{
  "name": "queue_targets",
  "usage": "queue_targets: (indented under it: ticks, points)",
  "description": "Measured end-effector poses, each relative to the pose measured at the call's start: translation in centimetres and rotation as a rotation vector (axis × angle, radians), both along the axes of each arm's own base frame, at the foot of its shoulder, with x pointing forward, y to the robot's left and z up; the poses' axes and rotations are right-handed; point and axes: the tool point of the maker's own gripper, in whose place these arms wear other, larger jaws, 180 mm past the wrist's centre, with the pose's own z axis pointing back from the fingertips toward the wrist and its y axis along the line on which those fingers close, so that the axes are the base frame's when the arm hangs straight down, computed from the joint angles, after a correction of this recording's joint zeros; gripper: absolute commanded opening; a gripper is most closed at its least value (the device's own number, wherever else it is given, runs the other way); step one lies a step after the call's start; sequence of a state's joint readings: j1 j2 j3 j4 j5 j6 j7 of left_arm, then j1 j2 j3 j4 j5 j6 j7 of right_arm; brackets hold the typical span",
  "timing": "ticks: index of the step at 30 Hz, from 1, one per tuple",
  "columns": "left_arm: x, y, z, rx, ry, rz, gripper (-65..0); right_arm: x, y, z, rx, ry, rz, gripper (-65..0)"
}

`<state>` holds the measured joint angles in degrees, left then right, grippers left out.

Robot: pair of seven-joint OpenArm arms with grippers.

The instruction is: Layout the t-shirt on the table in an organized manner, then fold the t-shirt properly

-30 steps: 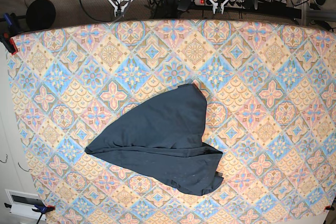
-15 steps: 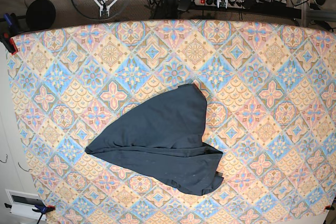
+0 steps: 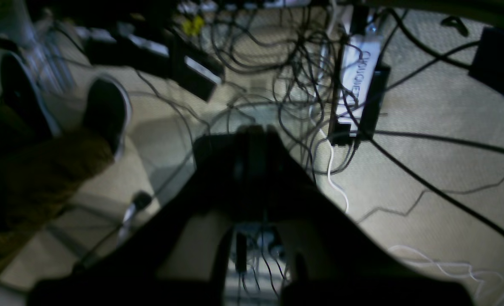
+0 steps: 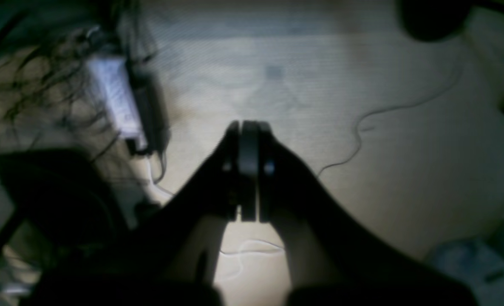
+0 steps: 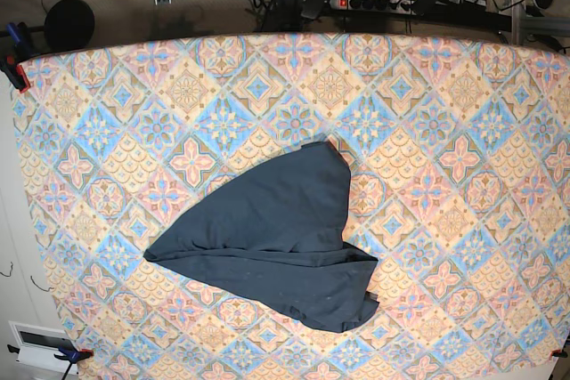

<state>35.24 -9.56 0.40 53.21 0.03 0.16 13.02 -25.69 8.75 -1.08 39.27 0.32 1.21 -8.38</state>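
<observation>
I see the t-shirt [image 5: 272, 242] bunched mid-table [image 5: 463, 95], patterned cloth bare to every edge; both arms sit beyond the far edge. Left gripper [image 3: 254, 140] and right gripper [image 4: 248, 131] clamped shut, empty, above floor cables [image 3: 405, 170].

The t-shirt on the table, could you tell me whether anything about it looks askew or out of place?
Yes. The t-shirt lies in a crumpled, lopsided wedge on the table, folded over itself, with no sleeves or collar laid out flat.
</observation>
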Motion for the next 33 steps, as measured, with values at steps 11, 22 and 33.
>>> queue_targets:
  ticks: [11,22,33]
  points:
    - [3.4,-2.0,8.6,-0.049,-0.235,-0.116,-65.0,1.6,-6.4,7.0,-0.098,-0.229,-0.173,-65.0]
    - [9.6,-4.9,18.5,-0.100,-0.487,-0.159,-65.0,7.7,-10.9,19.3,-0.238,-0.468,-0.137,-65.0]
    - [15.2,-5.5,22.0,-0.090,-0.573,-0.171,-65.0,14.1,-9.3,26.7,-0.250,-0.654,-0.053,-65.0]
